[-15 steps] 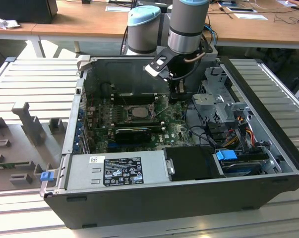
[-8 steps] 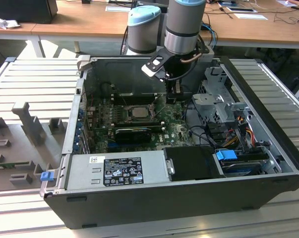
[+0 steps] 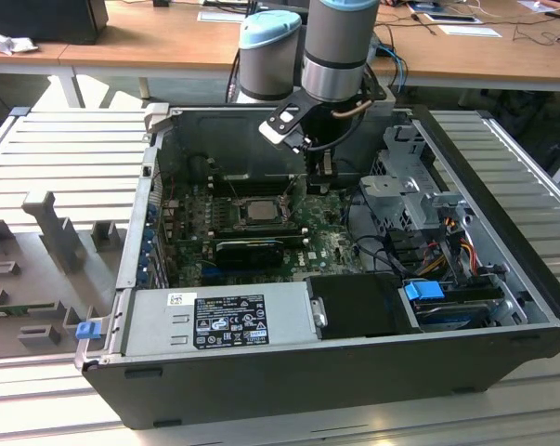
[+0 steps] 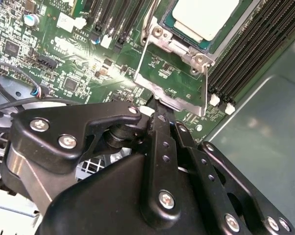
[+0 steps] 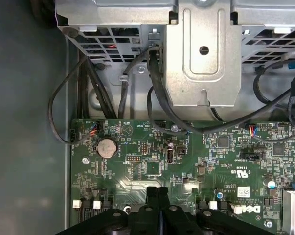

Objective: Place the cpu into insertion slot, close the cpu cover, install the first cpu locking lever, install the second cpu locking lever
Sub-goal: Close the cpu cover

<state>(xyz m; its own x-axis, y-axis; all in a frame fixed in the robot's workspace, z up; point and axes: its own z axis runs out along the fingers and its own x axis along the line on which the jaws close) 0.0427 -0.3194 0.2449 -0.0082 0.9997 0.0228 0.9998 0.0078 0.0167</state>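
Note:
The cpu [image 4: 206, 17] lies flat with its pale metal top up in the insertion slot [image 4: 179, 28], also seen mid-board as cpu [image 3: 258, 210] in the exterior view. The cpu cover [image 4: 145, 68], a silvery frame with a square window, is swung open away from the slot and tilted up, with green board showing through it. My gripper [image 4: 154, 110] is shut beside the cover's free edge. In the first wrist view the black fingers [image 5: 152, 196] press together over the board. In the exterior view the gripper [image 3: 322, 177] hangs just to the right of the socket.
Long black memory slots [image 4: 245, 63] flank the socket on both sides. A metal drive cage [image 5: 203, 49] and black cables [image 5: 154, 93] lie beyond the board's edge. A power supply [image 3: 219, 316] fills the case's near side, and the case wall [image 4: 264, 142] stands close by.

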